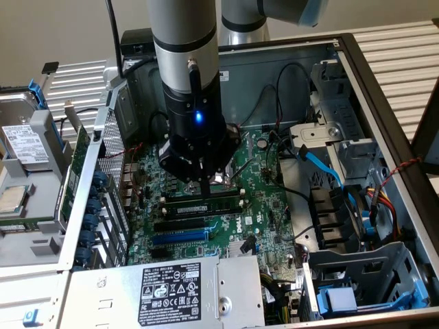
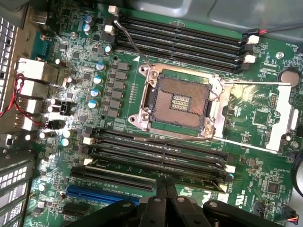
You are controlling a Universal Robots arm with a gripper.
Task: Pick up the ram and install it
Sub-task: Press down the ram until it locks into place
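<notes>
The arm stood over an open computer case [image 1: 384, 89], its claw [image 1: 204, 186] lowered onto the motherboard [image 1: 267, 205] just beside the CPU socket [image 2: 182, 101]. The claw's fingers [image 2: 166, 196] were pressed together into one narrow dark tip, with nothing between them.

The ram [image 1: 206, 203] sat in one of the memory slots [image 2: 156, 151] on the side of the socket nearer the blue slot [image 1: 177, 237]. In the exterior view it read as a green strip with dark chips, standing on edge right under the claw tip. The tip seemed to touch its top edge, though the angle made contact hard to confirm. In the wrist view the stick [image 2: 161, 171] showed only edge-on, as a thin line in the slot closest to the fingers. Whether the white end clips [image 2: 230, 169] had latched could not be told.

The stick looked light, thin and stiff along its length. It would likely flex or crack under a twisting load, and its chips and contact edge were fragile. The bare top edge and the short ends were the sound places to hold or press it, with force kept straight down into the slot. The flat faces were smooth and would slip under a loose pinch.

The second bank of slots [image 2: 180, 38] beyond the socket appeared empty.
</notes>
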